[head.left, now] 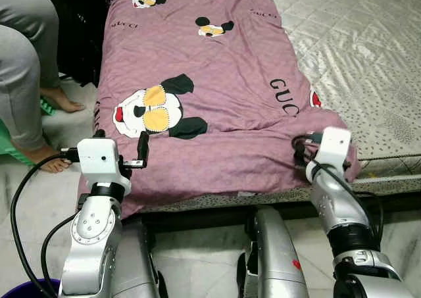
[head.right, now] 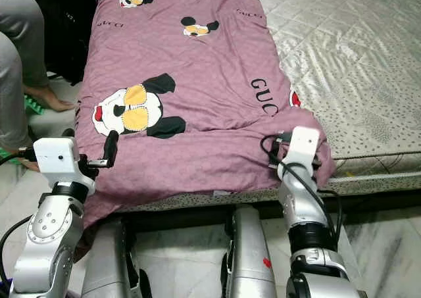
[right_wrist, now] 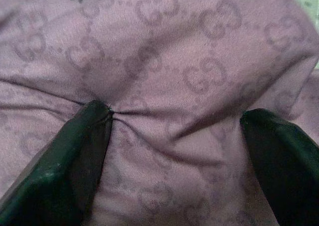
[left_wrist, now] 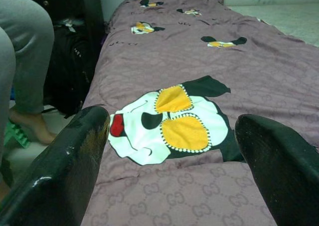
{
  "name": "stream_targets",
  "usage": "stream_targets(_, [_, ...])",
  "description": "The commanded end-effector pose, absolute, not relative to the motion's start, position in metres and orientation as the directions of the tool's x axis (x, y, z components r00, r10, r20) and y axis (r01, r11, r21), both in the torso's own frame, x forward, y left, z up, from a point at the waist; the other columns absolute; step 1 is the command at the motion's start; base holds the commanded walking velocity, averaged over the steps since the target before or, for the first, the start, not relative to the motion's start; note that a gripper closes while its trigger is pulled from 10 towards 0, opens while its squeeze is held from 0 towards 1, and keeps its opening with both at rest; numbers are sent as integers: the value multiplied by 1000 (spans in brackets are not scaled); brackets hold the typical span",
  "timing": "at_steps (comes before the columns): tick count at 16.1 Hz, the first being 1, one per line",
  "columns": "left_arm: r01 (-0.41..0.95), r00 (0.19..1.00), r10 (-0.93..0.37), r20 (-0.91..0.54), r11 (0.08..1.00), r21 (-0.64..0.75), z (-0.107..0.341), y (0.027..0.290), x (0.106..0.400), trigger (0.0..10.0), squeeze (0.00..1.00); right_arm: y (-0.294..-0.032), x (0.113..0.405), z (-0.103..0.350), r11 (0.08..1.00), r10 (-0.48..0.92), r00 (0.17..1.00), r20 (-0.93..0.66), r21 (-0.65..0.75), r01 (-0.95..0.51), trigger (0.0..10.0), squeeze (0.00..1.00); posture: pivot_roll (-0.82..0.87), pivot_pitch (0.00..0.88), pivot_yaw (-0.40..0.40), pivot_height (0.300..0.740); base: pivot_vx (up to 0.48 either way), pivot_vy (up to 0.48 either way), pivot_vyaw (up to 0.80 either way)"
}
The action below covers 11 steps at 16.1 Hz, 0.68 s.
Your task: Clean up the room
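**Both grippers at foot edge of purple blanket, neither closed on it**

Head views: purple blanket with cartoon mouse prints lies lengthwise down the left side of the bed, near end draped over the mattress edge. Left gripper sits just above the blanket's near-left corner; right gripper is at the near-right corner, its fingers mostly hidden behind the wrist housing.

Left wrist view adds: left gripper fingers spread wide, nothing between them, hovering over the sunglasses-mouse print. A black bag beside the bed shows here.

Right wrist view adds: right gripper also spread wide, fingers pressed into the fabric, which creases at one tip. Not clamped.

A person's legs and bare feet are at the left by the bed, cut off by the frame edge. A purple rim at the bottom-left corner of the left eye view is too cropped to identify.
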<state>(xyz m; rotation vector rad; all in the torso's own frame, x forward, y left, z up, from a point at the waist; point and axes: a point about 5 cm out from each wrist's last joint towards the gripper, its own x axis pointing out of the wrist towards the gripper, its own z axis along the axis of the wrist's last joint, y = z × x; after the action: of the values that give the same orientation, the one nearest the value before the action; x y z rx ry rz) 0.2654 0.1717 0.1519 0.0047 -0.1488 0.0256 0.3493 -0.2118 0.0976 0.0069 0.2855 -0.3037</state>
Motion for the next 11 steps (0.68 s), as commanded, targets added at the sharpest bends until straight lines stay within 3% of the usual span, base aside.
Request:
stream_targets(1, [-27,989,26,146,1000,5,153,173,262,10000,0,-214,345,87,955,-295,901,-319,-67,289,6745,0,20,202,-6,524,0,0,0])
stream_targets(2, [-26,989,25,143,1000,5,153,173,261,10000,0,-212,340,78,960,-277,898,-343,-54,276,0,0,19,208,-5,524,0,0,0])
stream_targets(8, [-12,991,11,131,1000,5,153,171,261,10000,0,-211,329,60,958,-275,880,-387,-31,286,0,0,21,215,5,524,0,0,0])
stream_targets(11, [-19,991,17,133,1000,8,154,173,261,10000,0,-224,322,52,933,-340,841,-420,-36,359,0,0,25,210,3,524,0,0,0])
